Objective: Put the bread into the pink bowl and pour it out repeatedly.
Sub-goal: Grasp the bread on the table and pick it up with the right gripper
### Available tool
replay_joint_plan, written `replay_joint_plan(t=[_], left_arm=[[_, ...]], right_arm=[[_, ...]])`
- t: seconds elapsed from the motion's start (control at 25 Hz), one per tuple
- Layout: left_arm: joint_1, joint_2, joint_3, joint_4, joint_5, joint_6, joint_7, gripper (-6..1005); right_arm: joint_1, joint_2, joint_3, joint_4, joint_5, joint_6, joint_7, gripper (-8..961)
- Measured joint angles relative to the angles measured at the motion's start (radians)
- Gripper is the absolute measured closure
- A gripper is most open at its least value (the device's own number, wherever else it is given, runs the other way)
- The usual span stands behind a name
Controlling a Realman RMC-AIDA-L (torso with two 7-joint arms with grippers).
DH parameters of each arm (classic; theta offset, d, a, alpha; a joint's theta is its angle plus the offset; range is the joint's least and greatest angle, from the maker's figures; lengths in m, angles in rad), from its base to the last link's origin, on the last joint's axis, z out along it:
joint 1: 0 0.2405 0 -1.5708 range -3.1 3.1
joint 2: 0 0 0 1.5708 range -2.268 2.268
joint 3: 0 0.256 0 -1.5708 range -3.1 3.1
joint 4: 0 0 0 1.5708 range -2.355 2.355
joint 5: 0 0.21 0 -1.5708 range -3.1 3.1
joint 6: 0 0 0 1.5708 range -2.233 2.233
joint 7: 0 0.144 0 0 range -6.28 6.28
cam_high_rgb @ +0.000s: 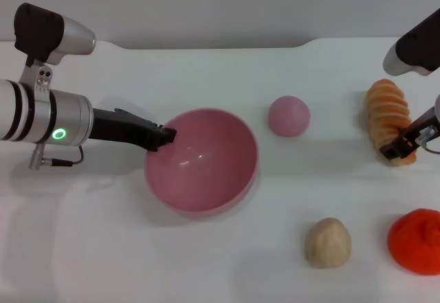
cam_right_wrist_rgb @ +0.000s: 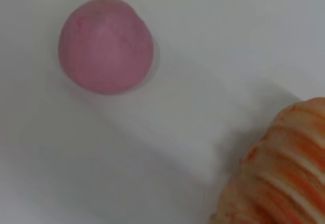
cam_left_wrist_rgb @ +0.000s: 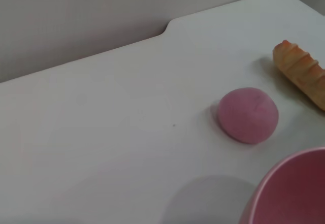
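The pink bowl (cam_high_rgb: 206,172) stands left of the table's middle with nothing inside. My left gripper (cam_high_rgb: 165,137) reaches in from the left and is shut on the bowl's left rim. In the left wrist view only a piece of the bowl's (cam_left_wrist_rgb: 294,193) rim shows. The bread (cam_high_rgb: 385,110), ridged with orange and cream stripes, lies on the table at the far right. My right gripper (cam_high_rgb: 399,148) comes down from the right edge onto the loaf's near end. The bread's far end (cam_left_wrist_rgb: 302,71) appears in the left wrist view, and its ridges (cam_right_wrist_rgb: 284,173) show close up in the right wrist view.
A small solid pink dome (cam_high_rgb: 289,115) sits between bowl and bread, seen too in both wrist views (cam_left_wrist_rgb: 249,115) (cam_right_wrist_rgb: 105,44). A round beige lump (cam_high_rgb: 328,242) and a red-orange blob (cam_high_rgb: 415,240) lie at the front right. The white table's back edge (cam_high_rgb: 206,47) runs behind.
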Motion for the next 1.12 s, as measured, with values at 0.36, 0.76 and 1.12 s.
replay_joint_plan(t=[0.36, 0.76, 1.12], left_arm=[[0.0, -0.001, 0.0, 0.0, -0.003, 0.001, 0.0, 956], [0.001, -0.001, 0.0, 0.0, -0.004, 0.001, 0.0, 957], [-0.005, 0.002, -0.002, -0.004, -0.003, 0.001, 0.0, 957]], right_arm=[[-0.003, 0.001, -0.001, -0.001, 0.0, 0.016, 0.0, 556], [-0.005, 0.001, -0.001, -0.001, 0.0, 0.02, 0.0, 636], [-0.017, 0.001, -0.001, -0.001, 0.0, 0.039, 0.002, 711]])
